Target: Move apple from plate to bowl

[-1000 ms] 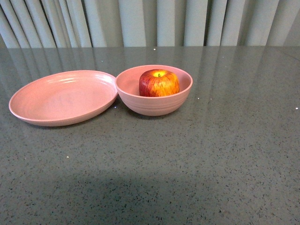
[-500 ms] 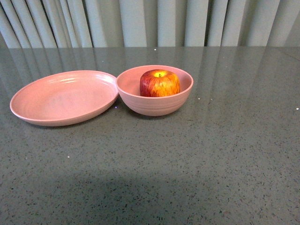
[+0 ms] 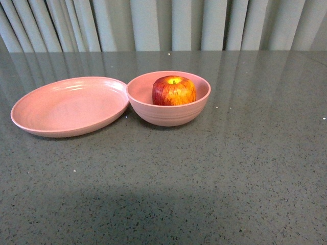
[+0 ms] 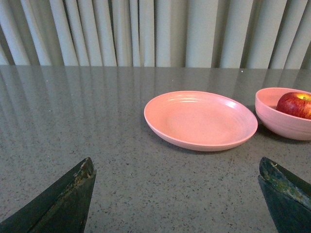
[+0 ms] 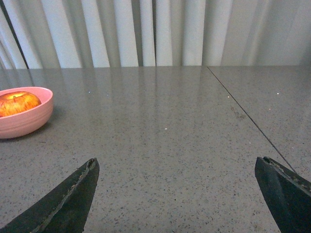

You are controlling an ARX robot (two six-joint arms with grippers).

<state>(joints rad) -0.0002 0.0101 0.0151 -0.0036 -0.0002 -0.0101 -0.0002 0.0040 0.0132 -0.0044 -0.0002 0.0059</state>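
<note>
The red apple (image 3: 173,91) sits inside the deep pink bowl (image 3: 168,115) at the table's middle. The shallow pink plate (image 3: 69,107) lies empty just left of the bowl, its rim close to the bowl's wall. Neither arm shows in the front view. My left gripper (image 4: 177,170) is open and empty, low over the table, short of the plate (image 4: 200,119), with the bowl (image 4: 282,121) and apple (image 4: 295,104) beyond. My right gripper (image 5: 177,167) is open and empty over bare table, well to the right of the bowl (image 5: 24,121) and apple (image 5: 17,103).
The grey speckled tabletop (image 3: 204,173) stretches around the dishes. A pale pleated curtain (image 3: 168,23) hangs behind the table's far edge. A thin seam (image 5: 248,116) runs across the table in the right wrist view.
</note>
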